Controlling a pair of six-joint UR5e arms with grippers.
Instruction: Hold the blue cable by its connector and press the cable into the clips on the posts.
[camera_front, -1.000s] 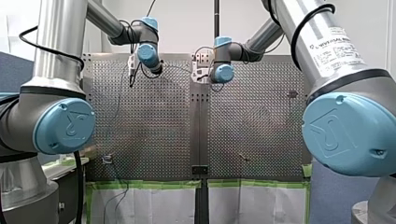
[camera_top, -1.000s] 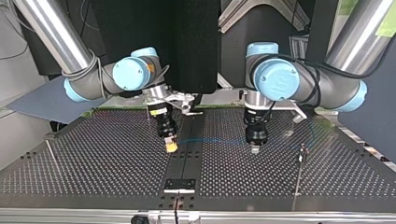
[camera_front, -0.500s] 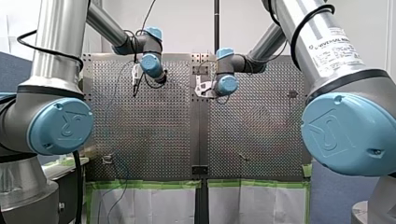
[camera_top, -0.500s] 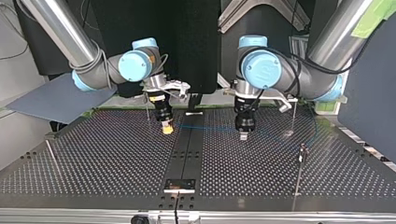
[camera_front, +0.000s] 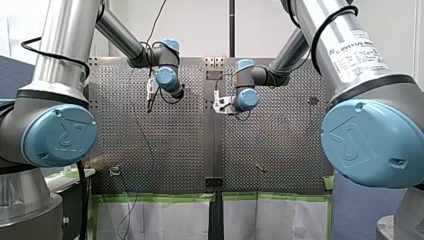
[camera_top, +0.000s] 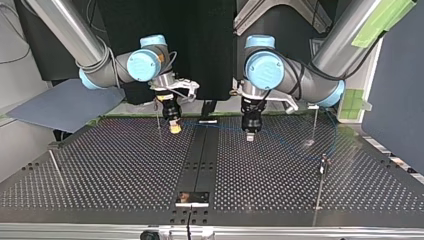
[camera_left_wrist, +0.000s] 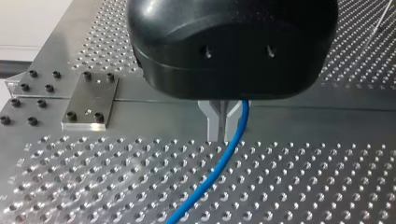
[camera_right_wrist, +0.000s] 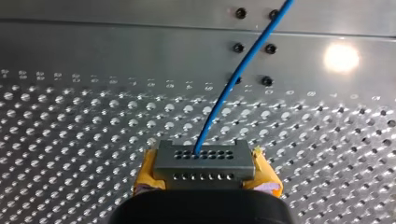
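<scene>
right gripper (camera_right_wrist: 205, 176) clamps connector (camera_right_wrist: 204, 157), left gripper (camera_left_wrist: 218, 127) closed beside blue cable (camera_left_wrist: 218, 164), universal robots label (camera_front: 358, 50)

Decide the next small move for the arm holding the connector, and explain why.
Probably shift my right gripper, whose yellow-padded fingers hold the connector, a little toward the thin post just beside it, at the top view's left. The blue cable hangs stretched above the table to my left gripper and does not touch that post yet.
</scene>
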